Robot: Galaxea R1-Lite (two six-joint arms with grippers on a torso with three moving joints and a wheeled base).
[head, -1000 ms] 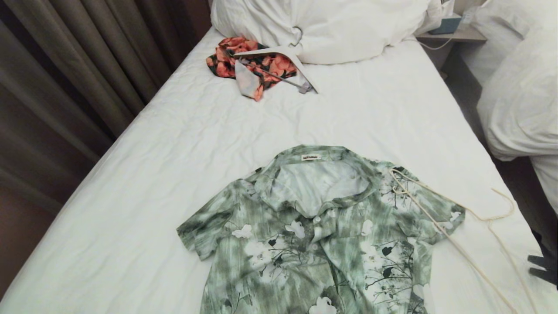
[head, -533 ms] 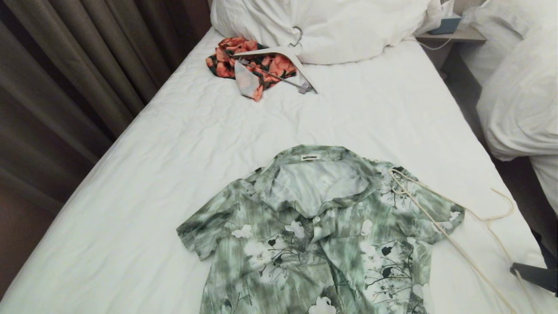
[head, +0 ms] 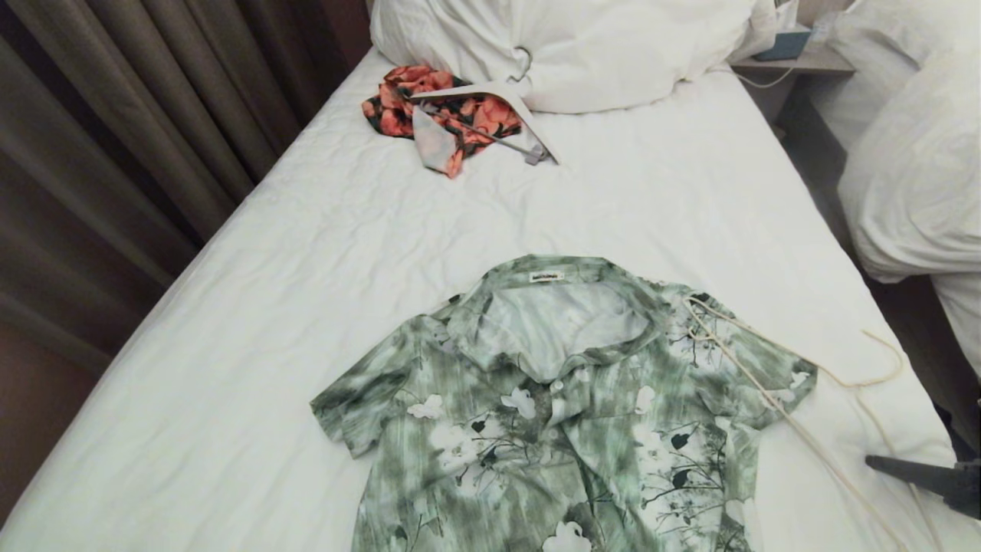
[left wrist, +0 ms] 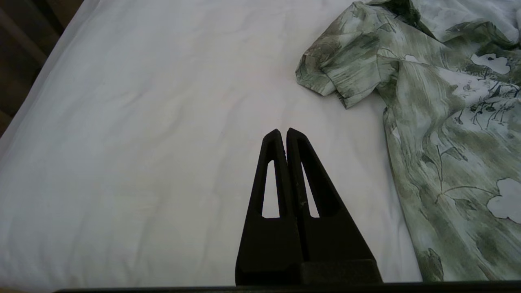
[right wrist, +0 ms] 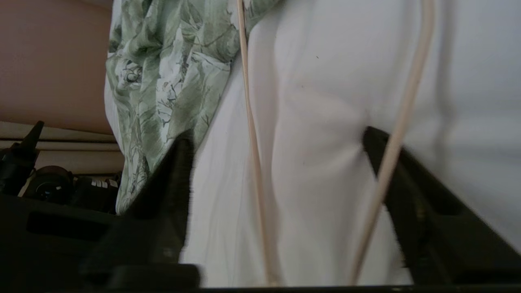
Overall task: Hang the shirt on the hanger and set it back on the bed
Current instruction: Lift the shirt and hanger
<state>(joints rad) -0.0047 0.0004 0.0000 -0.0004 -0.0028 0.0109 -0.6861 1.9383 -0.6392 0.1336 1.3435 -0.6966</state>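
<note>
White bed (head: 322, 253), shirt (head: 552, 399) spread flat.
Right gripper (right wrist: 276, 146) gapes empty astride the hanger (head: 789, 368); left gripper (left wrist: 283, 132) pinched closed, empty.

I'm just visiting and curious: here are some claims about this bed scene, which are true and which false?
1. The shirt lies flat on the bed. True.
2. The hanger is already inside the shirt. False: it lies partly on one sleeve and partly on the sheet.
3. The left gripper has its jaws shut. True.
4. The right gripper holds the shirt. False: its open jaws straddle the hanger's thin bars.
</note>
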